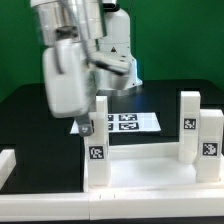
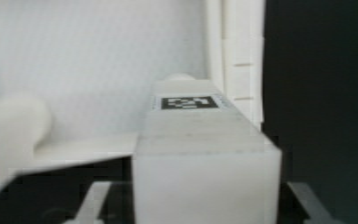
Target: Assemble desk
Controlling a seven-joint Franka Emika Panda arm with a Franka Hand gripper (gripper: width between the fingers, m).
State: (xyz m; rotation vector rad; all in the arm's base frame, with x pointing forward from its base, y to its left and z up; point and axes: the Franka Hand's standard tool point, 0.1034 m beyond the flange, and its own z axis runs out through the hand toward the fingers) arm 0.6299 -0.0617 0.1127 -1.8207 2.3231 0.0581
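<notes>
Nearest the exterior camera, the white tabletop slab (image 1: 150, 170) is lying flat on the black surface (image 1: 25, 115), with short block legs standing upright on it. One tagged leg (image 1: 96, 150) is rising at the slab's corner toward the exterior view's left, and the hand (image 1: 90, 122) is closing around its top from above; the wrist view is looking down along this same leg (image 2: 202, 150), its fingers (image 2: 101, 200) pressing against both sides, a square tag showing on its face. Toward the exterior view's right, two more tagged legs (image 1: 189, 125) (image 1: 210, 142) are standing close together. Farther back, the marker board (image 1: 125, 122) is lying flat on the surface.
</notes>
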